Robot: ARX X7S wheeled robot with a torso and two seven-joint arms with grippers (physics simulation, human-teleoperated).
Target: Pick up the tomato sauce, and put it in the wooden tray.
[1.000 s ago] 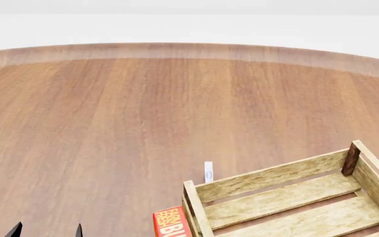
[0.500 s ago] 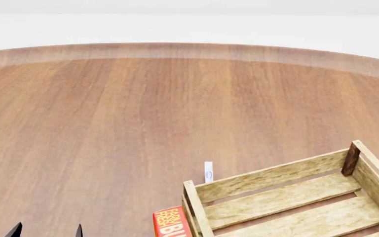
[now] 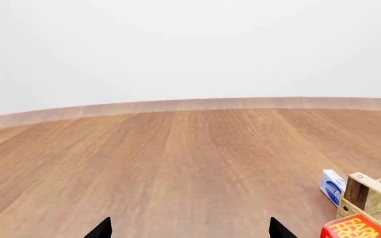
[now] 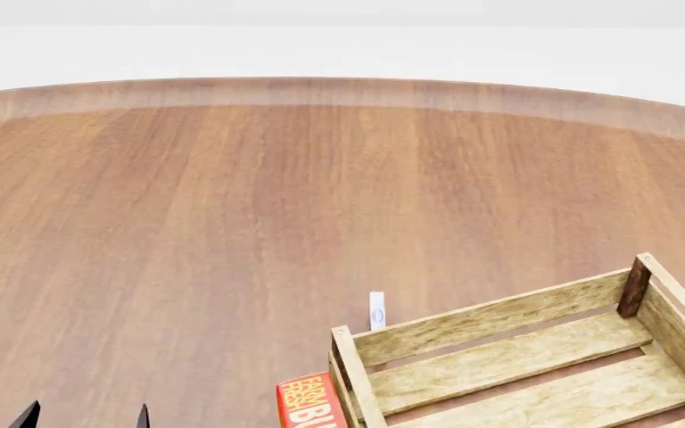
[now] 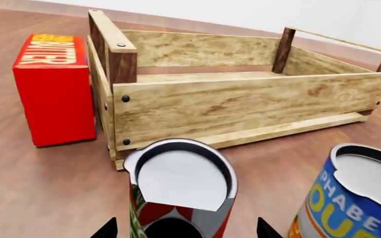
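Right gripper (image 5: 180, 229): your two dark fingertips stand apart, one on each side of the tomato sauce, and whether they touch it you cannot tell; this gripper is out of sight in your head view.
Left gripper (image 3: 189, 229): fingertips spread wide over bare table; your head view shows the tips (image 4: 85, 417) at its bottom edge, to the left.
Tomato sauce (image 5: 180, 193): upright on the table between your right fingertips, silver-white top toward the camera, red label with a green patch below the rim.
Blue-and-yellow can (image 5: 350, 198): upright just beside the tomato sauce, a narrow gap between them.
Wooden tray (image 5: 243, 106): on the table beyond both cans, apart from them, nothing visible inside; your head view has it at lower right (image 4: 521, 357).
Red butter box (image 5: 55, 89): stands upright just beside the tray's short end, outside it.
Small white-and-blue box (image 3: 333, 186): on the table beside the tray's far corner, outside it.
Table (image 4: 259, 223): round-edged, brown wood grain.
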